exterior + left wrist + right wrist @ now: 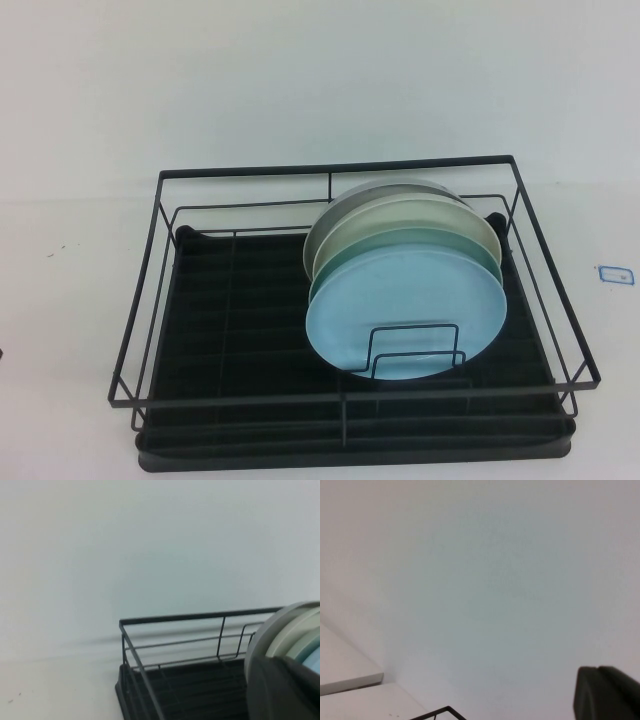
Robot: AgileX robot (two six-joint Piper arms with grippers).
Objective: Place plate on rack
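Rack (150, 300), black wire on a slotted tray base, sits on the white table (300, 90). Sky-blue plate (405, 310) stands on edge inside, frontmost of four, behind wire dividers (415, 350). Left gripper (285, 690) and right gripper (607, 692): shut, empty.

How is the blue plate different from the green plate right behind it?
The blue plate is sky blue; the green plate is pale mint. The blue plate stands at the front of the stack with its whole face showing, while the green plate shows only an upper edge. The blue plate leans against the small wire loops; the green one sits further back. Both are round and stand tilted in the black rack. Neither hand shows in the high view.
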